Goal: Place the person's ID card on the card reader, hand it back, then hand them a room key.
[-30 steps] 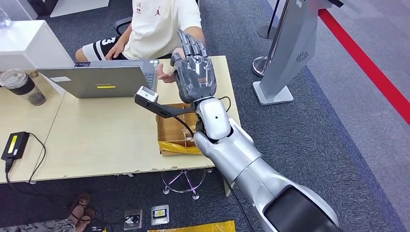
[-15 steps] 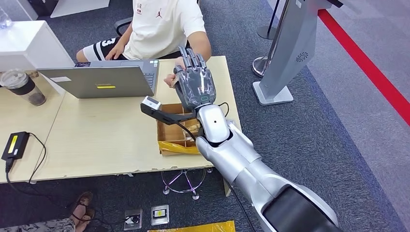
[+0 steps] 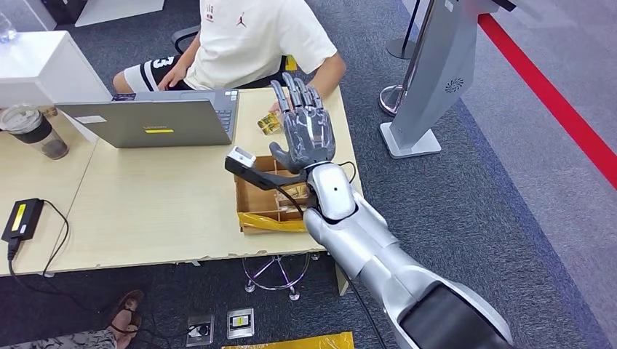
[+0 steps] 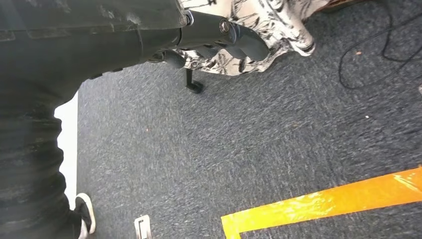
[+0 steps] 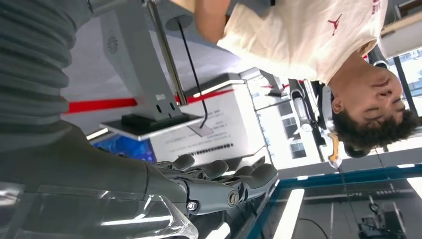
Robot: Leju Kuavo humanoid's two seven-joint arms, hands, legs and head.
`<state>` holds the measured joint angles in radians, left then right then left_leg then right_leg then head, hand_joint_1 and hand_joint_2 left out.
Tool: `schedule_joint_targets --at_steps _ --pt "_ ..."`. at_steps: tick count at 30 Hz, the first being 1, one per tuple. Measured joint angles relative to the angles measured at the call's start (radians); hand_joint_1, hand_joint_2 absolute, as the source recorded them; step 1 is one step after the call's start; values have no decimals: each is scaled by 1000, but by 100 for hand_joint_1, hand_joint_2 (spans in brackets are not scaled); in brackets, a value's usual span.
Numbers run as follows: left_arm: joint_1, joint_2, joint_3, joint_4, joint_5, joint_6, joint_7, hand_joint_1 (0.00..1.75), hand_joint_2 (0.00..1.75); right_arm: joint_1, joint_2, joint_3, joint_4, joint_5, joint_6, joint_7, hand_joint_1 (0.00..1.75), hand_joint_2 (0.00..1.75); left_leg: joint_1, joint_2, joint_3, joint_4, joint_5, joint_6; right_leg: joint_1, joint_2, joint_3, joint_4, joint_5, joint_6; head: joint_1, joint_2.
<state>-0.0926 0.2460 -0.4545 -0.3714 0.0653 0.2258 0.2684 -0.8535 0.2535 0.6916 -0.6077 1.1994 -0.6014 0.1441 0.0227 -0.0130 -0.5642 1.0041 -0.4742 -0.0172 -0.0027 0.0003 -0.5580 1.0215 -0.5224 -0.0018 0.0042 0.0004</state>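
Note:
My right hand [image 3: 305, 131] is raised over the far right part of the table [image 3: 145, 211], fingers spread and nothing in it. In the right wrist view the fingers [image 5: 219, 183] stretch toward the seated person [image 5: 308, 35]. The person [image 3: 247, 36] in a white shirt sits behind the table, one forearm reaching behind my hand. Just left of my hand a small yellowish thing [image 3: 268, 123] shows at the person's hand; I cannot tell whether it is a card. A black reader-like box [image 3: 22, 218] lies at the table's near left. My left hand [image 4: 219, 32] hangs over the carpet, holding nothing.
A wooden compartment box [image 3: 262, 195] with yellow tape along its front sits under my right forearm. A grey laptop [image 3: 153, 122] and a lidded cup [image 3: 33, 131] stand to the left. A grey kiosk stand [image 3: 429, 80] is on the right, with a red floor line beyond it.
My right hand has drawn back toward me and to the right, and sits lower. The person's arm has shifted right, the elbow now out past the table's corner.

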Motion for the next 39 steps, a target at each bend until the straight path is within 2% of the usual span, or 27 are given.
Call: schedule_joint_targets --at_steps 4,11,18,23,28,39 --pt "25 2 11 0 4 5 9 0 175 78 -43 -15 -169 -71 75 -19 0 175 0 1 1 0 0 0 0 1 0 0 0 0 0 0" --pt "40 26 32 0 27 -17 18 0 175 235 -147 -22 -542 -144 274 -27 0 175 0 4 2 0 -1 0 0 2 0 0 0 0 0 0" --pt "40 39 68 0 65 -4 30 0 175 324 -202 -5 -738 -160 373 -41 0 175 0 4 2 0 -1 0 0 2 1 0 0 0 0 0" --pt "39 39 92 0 68 0 36 0 175 346 -215 44 -771 -186 422 -64 0 175 0 4 2 0 -1 0 0 2 1 0 0 0 0 0" --pt "38 38 110 0 67 1 37 0 175 348 -218 108 -762 -174 430 -78 0 175 0 4 1 -1 -1 0 0 1 1 0 0 0 0 0" --pt "34 27 125 -1 65 3 37 0 175 307 -144 258 -538 -144 375 -88 0 175 0 2 0 -1 -1 0 0 1 1 0 0 0 0 0"
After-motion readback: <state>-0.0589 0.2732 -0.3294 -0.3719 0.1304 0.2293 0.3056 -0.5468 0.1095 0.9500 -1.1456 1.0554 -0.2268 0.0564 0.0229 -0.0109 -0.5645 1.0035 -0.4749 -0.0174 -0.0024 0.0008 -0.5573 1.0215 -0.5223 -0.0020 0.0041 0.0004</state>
